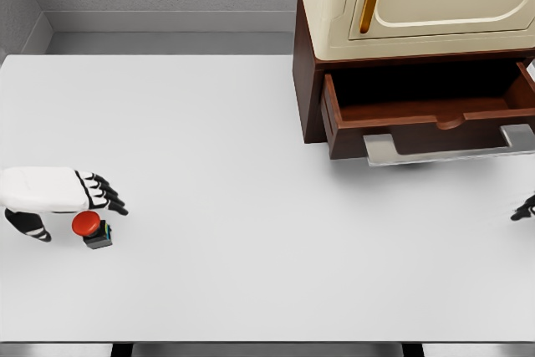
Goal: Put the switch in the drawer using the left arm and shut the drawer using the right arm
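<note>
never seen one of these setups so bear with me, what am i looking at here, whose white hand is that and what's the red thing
This is one simulator picture, taken from a camera on a humanoid robot's head, looking down at a white table. The left hand comes in from the left edge and sits right over a switch, a red button on a small dark base. Its fingers reach over the switch, but the picture does not settle whether they grip it. At the right edge only dark fingertips of the right hand show. Top right stands a cabinet with its brown drawer pulled open, where the switch should go.
</note>
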Available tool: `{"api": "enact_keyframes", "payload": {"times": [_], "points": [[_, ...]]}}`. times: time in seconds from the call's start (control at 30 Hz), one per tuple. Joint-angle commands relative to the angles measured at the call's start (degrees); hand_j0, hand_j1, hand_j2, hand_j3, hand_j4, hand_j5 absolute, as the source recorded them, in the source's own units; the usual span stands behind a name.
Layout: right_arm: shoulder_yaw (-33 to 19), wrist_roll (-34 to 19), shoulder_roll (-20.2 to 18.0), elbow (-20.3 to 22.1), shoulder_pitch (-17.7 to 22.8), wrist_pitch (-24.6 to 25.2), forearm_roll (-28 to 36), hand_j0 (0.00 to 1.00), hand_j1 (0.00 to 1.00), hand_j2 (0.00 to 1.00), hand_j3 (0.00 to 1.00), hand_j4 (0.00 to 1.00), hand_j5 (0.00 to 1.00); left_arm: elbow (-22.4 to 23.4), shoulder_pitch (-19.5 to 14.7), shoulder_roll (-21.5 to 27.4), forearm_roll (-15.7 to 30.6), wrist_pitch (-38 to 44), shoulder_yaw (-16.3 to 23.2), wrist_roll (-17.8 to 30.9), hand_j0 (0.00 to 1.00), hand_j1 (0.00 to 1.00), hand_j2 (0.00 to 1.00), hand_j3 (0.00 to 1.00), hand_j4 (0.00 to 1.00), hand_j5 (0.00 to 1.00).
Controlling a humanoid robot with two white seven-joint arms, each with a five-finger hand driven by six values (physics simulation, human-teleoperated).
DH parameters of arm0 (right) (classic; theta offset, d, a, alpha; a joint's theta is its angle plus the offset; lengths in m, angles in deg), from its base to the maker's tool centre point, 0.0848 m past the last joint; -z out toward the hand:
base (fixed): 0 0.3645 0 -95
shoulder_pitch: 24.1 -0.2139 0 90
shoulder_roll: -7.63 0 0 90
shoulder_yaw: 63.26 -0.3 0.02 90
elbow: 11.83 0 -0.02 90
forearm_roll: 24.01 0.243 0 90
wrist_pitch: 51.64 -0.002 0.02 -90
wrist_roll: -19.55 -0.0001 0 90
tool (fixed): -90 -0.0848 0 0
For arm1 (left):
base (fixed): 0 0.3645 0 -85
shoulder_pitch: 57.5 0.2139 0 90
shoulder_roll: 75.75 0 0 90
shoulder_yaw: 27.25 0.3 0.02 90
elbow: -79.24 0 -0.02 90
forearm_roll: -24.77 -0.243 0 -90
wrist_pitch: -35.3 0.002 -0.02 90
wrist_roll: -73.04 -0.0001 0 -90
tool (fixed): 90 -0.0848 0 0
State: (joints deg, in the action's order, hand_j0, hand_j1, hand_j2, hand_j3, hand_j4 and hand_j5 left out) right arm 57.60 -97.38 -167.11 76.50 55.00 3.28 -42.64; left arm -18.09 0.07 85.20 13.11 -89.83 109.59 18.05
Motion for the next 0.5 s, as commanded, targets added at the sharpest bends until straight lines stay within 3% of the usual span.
{"api": "enact_keyframes", "payload": {"times": [0.0, 0.07, 0.23, 0.37, 0.47], "points": [[-0.09, 0.12, -0.51, -6.85, 0.0, 0.08, 0.34, 1.0, 1.0, 1.0, 1.0, 1.0, 1.0, -0.05, 0.0, -0.19, 0.24, 0.13, 0.53, -0.01, 0.89, 0.89, 0.89, 0.89, 0.89, 0.89], [-0.01, 4.33, -0.51, -15.11, 0.35, 0.08, 0.34, 1.0, 1.0, 1.0, 1.0, 1.0, 1.0, -0.05, 0.0, -0.28, 0.24, 0.13, 0.8, -0.01, 0.86, 0.86, 0.86, 0.86, 0.86, 0.86], [-0.01, 6.01, -0.51, -29.53, 1.58, 0.08, 2.54, 1.0, 1.0, 1.0, 1.0, 1.0, 1.0, -0.31, 0.0, -0.28, 0.24, 0.13, 1.68, -0.01, 0.86, 0.86, 0.86, 0.86, 0.86, 0.86], [0.35, 5.74, -0.51, -35.07, 2.55, 0.08, 2.81, 1.0, 1.0, 1.0, 1.0, 1.0, 1.0, -0.31, 0.0, -0.37, 0.24, 0.13, 1.59, -0.01, 0.75, 0.75, 0.75, 0.75, 0.75, 0.75], [-0.27, 6.0, -0.33, -35.16, 2.55, 0.08, 3.68, 1.0, 1.0, 1.0, 1.0, 1.0, 1.0, -0.22, -0.09, -0.37, 0.24, 0.13, 1.5, -0.01, 0.73, 0.73, 0.73, 0.73, 0.73, 0.73]]}}
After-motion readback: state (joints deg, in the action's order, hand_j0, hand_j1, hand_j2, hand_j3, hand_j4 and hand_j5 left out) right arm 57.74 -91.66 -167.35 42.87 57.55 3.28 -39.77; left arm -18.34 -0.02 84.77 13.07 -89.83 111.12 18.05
